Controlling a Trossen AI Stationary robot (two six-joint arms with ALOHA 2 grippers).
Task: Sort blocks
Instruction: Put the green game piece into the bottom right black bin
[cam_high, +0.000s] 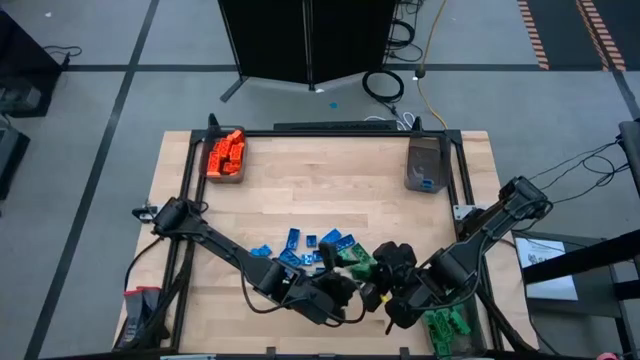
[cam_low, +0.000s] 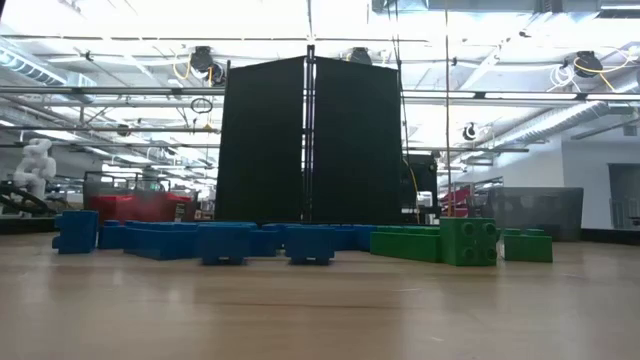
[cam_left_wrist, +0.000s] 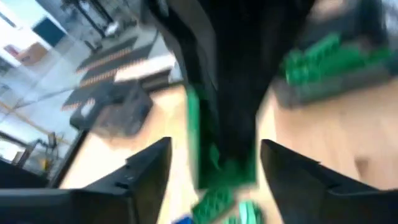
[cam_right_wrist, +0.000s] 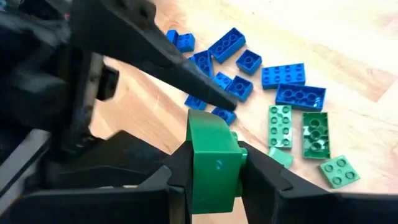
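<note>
A green block (cam_right_wrist: 214, 155) hangs above the table with my right gripper (cam_right_wrist: 214, 157) shut on it, near the front edge at the middle (cam_high: 378, 295). My left gripper (cam_high: 352, 290) meets it from the left and is open. Its two fingers (cam_left_wrist: 149, 174) stand on either side of the green block (cam_left_wrist: 221, 162) without touching it. Loose blue blocks (cam_right_wrist: 249, 68) and green blocks (cam_right_wrist: 298, 130) lie flat on the wood below and beyond. In the low view they form a row, blue blocks (cam_low: 220, 240) and green blocks (cam_low: 460, 240). My right gripper pinches the green block by two opposite sides (cam_right_wrist: 199, 171) between its two fingers. The fingers come slanting down from the table's right side. The block sticks out past the fingertips and is lifted clear of the table.
A bin of orange blocks (cam_high: 225, 155) stands at the far left corner. A bin with a few blue blocks (cam_high: 425, 168) stands at the far right, and a bin of green blocks (cam_high: 447, 330) at the near right. Bare wood lies between the far bins.
</note>
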